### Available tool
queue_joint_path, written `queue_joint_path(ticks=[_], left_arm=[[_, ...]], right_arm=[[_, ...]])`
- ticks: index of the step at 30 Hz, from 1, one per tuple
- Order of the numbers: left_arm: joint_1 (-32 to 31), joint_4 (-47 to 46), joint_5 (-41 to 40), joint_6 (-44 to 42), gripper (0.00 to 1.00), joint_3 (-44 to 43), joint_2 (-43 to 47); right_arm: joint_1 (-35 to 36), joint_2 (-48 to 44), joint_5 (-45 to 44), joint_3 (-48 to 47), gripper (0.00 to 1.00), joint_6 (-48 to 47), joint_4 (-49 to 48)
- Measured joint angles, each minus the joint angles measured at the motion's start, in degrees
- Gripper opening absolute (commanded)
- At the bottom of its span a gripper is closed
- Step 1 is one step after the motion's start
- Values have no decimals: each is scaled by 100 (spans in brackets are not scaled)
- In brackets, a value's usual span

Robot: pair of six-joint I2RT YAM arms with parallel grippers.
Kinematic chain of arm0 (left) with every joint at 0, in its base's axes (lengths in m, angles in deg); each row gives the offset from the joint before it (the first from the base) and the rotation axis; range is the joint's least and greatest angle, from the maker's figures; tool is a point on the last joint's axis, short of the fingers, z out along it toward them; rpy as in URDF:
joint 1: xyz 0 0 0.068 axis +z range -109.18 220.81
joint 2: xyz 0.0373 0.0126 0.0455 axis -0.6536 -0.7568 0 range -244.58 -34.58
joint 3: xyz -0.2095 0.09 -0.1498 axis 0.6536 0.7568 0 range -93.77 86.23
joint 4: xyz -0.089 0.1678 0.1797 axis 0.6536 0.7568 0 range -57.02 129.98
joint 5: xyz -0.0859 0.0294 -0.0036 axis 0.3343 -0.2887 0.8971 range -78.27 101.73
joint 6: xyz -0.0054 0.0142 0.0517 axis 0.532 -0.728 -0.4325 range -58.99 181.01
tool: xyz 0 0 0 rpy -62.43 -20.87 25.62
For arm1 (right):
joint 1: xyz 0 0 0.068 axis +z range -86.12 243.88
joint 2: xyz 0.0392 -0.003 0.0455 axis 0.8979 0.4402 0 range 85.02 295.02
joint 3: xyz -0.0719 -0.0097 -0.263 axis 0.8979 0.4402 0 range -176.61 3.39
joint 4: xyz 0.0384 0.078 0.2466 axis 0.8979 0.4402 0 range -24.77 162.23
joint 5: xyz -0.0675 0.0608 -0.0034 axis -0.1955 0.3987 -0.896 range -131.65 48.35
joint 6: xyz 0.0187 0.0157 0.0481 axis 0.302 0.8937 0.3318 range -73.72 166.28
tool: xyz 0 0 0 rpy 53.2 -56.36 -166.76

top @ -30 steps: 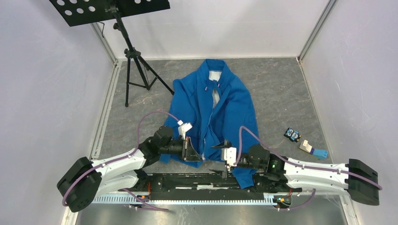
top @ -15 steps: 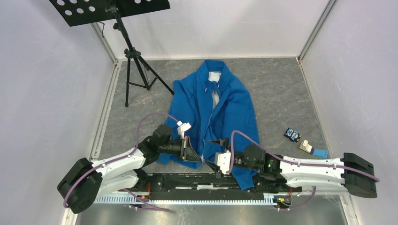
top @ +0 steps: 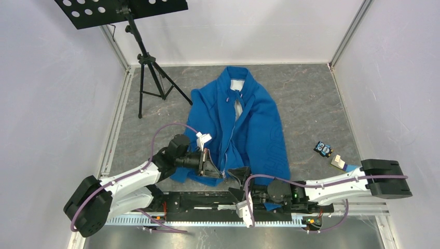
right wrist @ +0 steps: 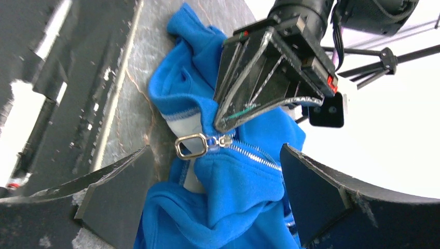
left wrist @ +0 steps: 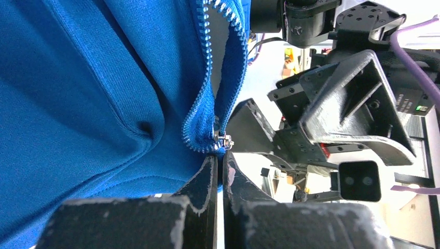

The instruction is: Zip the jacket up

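Observation:
The blue jacket (top: 249, 124) lies flat on the grey floor, collar at the far end, with its zipper (top: 231, 129) running down the middle. My left gripper (top: 218, 174) is shut on the jacket's bottom hem just under the zipper's lower end. In the left wrist view its jaws (left wrist: 219, 158) pinch blue fabric right below the silver slider (left wrist: 224, 140). My right gripper (top: 236, 181) stands open, low at the near hem. In the right wrist view its fingers (right wrist: 117, 181) straddle the hem, with the ring-shaped zipper pull (right wrist: 191, 146) between them, untouched.
A black music stand on a tripod (top: 150, 78) stands at the far left. A small toy (top: 323, 149) and a white and blue block (top: 342, 164) lie on the floor at the right. The black base rail (top: 207, 199) runs along the near edge.
My right arm has turned its open gripper at the zipper's lower end. The left gripper has kept its hold and barely moved.

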Motion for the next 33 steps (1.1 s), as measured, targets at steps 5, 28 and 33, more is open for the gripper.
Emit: queue_joint_path(ticks=[5, 28, 33], left_arm=[[15, 15, 55, 0, 2, 0, 2], [24, -7, 96, 0, 2, 0, -11], [26, -11, 133, 0, 2, 0, -22]], right_arm=[[15, 546, -435, 249, 98, -417, -754], [24, 1947, -750, 306, 87, -789, -2730], [24, 1707, -741, 306, 80, -756, -2688]])
